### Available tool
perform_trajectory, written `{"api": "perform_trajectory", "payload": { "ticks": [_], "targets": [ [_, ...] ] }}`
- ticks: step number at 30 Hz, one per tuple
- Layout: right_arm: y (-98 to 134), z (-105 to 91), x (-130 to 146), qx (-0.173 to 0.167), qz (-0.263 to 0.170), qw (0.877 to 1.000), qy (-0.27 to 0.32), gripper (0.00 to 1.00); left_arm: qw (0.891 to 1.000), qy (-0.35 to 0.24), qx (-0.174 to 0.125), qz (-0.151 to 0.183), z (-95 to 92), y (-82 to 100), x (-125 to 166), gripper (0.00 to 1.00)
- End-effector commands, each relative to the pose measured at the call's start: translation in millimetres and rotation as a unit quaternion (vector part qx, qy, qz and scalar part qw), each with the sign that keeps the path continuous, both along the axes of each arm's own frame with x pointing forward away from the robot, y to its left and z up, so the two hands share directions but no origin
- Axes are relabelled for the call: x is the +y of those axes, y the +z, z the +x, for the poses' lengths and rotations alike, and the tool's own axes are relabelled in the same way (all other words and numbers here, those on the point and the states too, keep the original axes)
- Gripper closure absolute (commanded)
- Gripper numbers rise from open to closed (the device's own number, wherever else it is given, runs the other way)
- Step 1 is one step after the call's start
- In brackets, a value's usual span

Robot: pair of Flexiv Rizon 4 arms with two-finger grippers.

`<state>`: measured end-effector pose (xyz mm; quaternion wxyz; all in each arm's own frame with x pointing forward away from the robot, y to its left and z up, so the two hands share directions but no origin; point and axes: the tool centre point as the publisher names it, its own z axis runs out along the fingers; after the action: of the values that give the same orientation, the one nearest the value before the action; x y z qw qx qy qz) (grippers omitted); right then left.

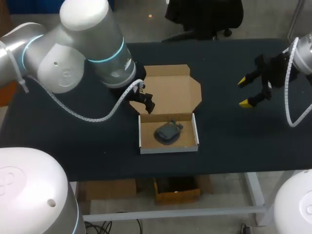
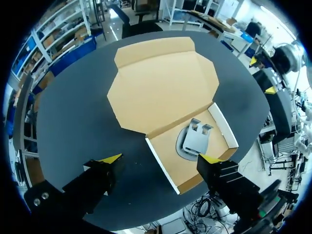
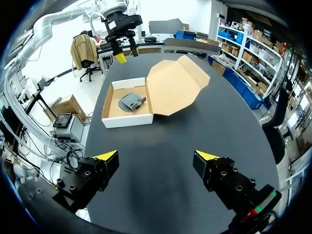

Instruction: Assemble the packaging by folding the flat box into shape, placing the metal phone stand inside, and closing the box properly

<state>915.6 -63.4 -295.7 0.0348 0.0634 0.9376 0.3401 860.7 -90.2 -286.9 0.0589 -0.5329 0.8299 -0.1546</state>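
The grey metal phone stand is laid in the folded brown cardboard box, lid unclosed, with fingers of left gripper and right gripper apart.

Head cam overhead; wrist cams low, opp. sides; all share box.

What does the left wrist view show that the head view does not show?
Only the left wrist view: the left gripper with both yellow tips, wide apart, and the two prongs of the phone stand. Only the head view: the white body of the left arm. Both: the box with the stand in its tray, the lid lying open, and the right gripper, open.
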Motion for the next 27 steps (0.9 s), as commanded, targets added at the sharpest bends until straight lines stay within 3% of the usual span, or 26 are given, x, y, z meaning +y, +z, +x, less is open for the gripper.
{"api": "perform_trajectory", "payload": {
  "ticks": [1, 3, 9, 13, 21, 27],
  "targets": [
    [0.5, -0.2, -1.9, 0.001, 0.003, 1.0, 0.003, 0.0, 1.0, -0.013, 0.01, -0.015, 14.7, -0.1, 17.4, 0.0],
    [0.5, -0.2, -1.9, 0.001, 0.003, 1.0, 0.003, 0.0, 0.999, -0.024, 0.011, -0.02, 23.9, 0.2, 24.9, 0.0],
    [0.5, -0.2, -1.9, 0.001, 0.003, 1.0, 0.003, 0.0, 0.994, -0.07, 0.004, -0.086, 46.3, 0.8, 51.4, 0.0],
    [0.5, -0.2, -1.9, 0.001, 0.003, 1.0, 0.003, 0.0, 0.99, -0.088, 0.005, -0.113, 62.5, -0.5, 63.6, 0.0],
    [0.5, -0.2, -1.9, 0.001, 0.003, 1.0, 0.003, 0.0, 0.975, -0.139, 0.0, -0.175, 80.6, -3.6, 82.2, 0.0],
    [0.5, -0.2, -1.9, 0.001, 0.003, 1.0, 0.003, 0.0, 0.957, -0.179, -0.004, -0.226, 88.7, -6.1, 88.0, 0.0]
  ]
}}
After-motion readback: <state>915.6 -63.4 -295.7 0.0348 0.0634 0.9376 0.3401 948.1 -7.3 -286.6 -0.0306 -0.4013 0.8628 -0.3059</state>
